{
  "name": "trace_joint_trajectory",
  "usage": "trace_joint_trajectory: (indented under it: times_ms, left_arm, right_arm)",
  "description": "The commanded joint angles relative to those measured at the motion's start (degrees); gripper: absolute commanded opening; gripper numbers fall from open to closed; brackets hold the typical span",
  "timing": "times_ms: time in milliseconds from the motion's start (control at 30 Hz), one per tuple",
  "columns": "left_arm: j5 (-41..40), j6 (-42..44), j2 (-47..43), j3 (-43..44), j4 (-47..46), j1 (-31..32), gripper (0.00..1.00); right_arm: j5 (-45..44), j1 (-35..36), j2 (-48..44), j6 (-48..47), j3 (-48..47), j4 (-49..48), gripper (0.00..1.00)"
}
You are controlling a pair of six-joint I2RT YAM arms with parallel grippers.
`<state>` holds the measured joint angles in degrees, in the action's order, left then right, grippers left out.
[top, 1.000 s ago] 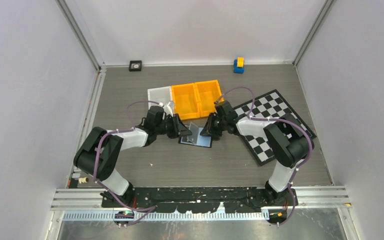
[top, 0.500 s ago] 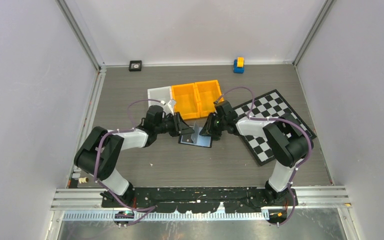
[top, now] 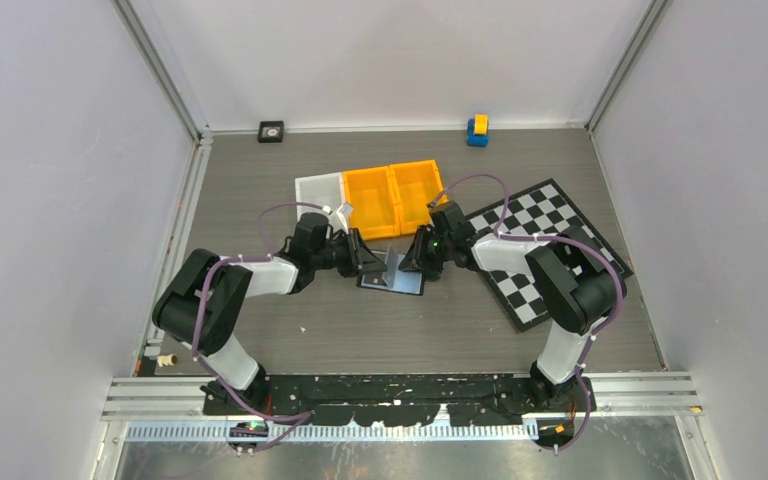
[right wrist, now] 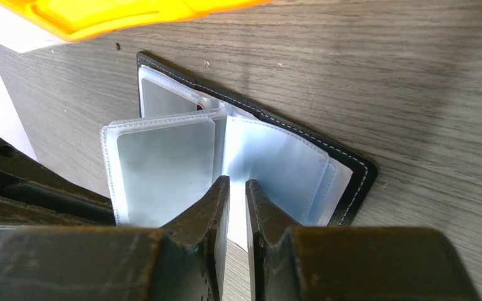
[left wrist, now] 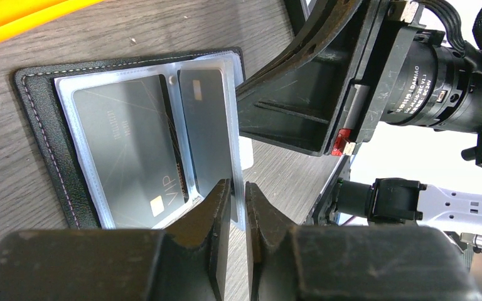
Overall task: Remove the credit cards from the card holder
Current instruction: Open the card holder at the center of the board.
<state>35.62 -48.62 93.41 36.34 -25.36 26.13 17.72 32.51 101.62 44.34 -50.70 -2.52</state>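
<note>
The left gripper [left wrist: 237,194] has its jaws drawn almost together, pinching the free edge of one of the clear plastic sleeves [left wrist: 208,119] that belong to the card holder [left wrist: 37,125]. The right gripper [right wrist: 236,191] is likewise nearly closed, with pale sleeve plastic showing through the thin slit between its jaws. From above, the two grippers face each other across the holder, the left one at its left end and the right one at its right end, both low over the table [top: 260,170].

The card holder lies opened flat on the grey wood-grain table, its black stitched cover underneath and the sleeves fanned up from it like pages. In the left wrist view, two grey credit cards [left wrist: 122,147] sit inside the sleeves, one lettered "VIP" with a small gold chip and a narrower-looking one beside it. In the right wrist view, the sleeve pages look pale and what they hold cannot be made out.

Just beyond the holder stand two orange bins [top: 397,195]. A black-and-white checkerboard [top: 545,250] lies to the right.
</note>
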Motion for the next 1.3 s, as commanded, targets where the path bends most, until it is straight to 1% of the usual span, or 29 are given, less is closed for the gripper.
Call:
trace_joint_trajectory:
  times_ms: [0, 33, 100, 167, 267, 433, 533, 633, 767, 900, 1000, 1133, 1267]
  left_arm:
    - [0.4, 0.7, 0.3, 1.8, -0.3, -0.1, 0.16]
    - [0.4, 0.6, 0.2, 1.9, -0.3, -0.1, 0.16]
    - [0.2, 0.7, 0.0, 1.9, 0.1, -0.1, 0.24]
    - [-0.3, 1.1, -0.3, 1.9, 0.8, -0.1, 0.28]
    - [-2.0, 2.5, -1.0, 2.3, 3.5, -0.1, 0.29]
    - [-8.9, 6.6, -4.9, 3.1, 11.8, 0.2, 0.29]
    - [-9.9, 7.3, -5.0, 3.5, 13.0, 0.7, 0.28]
    - [-8.8, 7.2, -2.9, 4.3, 12.9, 1.0, 0.27]
    - [-7.5, 6.3, -0.8, 4.6, 11.4, 1.0, 0.23]
    - [-8.4, 6.9, -1.2, 4.8, 12.6, 1.0, 0.08]
    - [-9.7, 7.4, -1.6, 5.0, 14.0, 1.1, 0.01]
    - [-10.8, 7.3, -0.3, 5.0, 14.5, 1.0, 0.0]
    - [-10.9, 6.4, 2.9, 5.6, 13.7, 0.9, 0.0]
  right_arm:
    - [0.5, 0.3, 0.5, 0.4, -0.9, -0.6, 0.21]
    - [0.5, 0.3, 0.4, 0.4, -0.9, -0.6, 0.22]
    - [0.6, 0.3, 0.3, 0.4, -0.7, -1.0, 0.26]
    - [0.7, 0.3, 0.1, 0.5, -0.4, -1.4, 0.3]
    - [0.6, 0.3, 0.0, 0.7, -0.2, -1.8, 0.31]
    - [0.9, 0.4, 0.3, 0.8, -0.3, -1.9, 0.31]
    - [0.8, 0.3, 0.3, 0.8, -0.2, -1.9, 0.31]
    - [0.7, 0.3, 0.2, 0.7, -0.2, -1.8, 0.3]
    - [0.5, 0.3, -0.2, 1.0, 0.2, -2.3, 0.3]
    - [-0.6, 0.3, -1.6, 1.3, 1.4, -3.5, 0.29]
    - [-1.2, 0.1, -2.6, 1.7, 2.2, -4.3, 0.29]
    - [-1.2, -0.7, -4.3, 2.9, 4.2, -7.1, 0.28]
    - [0.6, -2.2, -7.0, 5.8, 9.0, -14.5, 0.27]
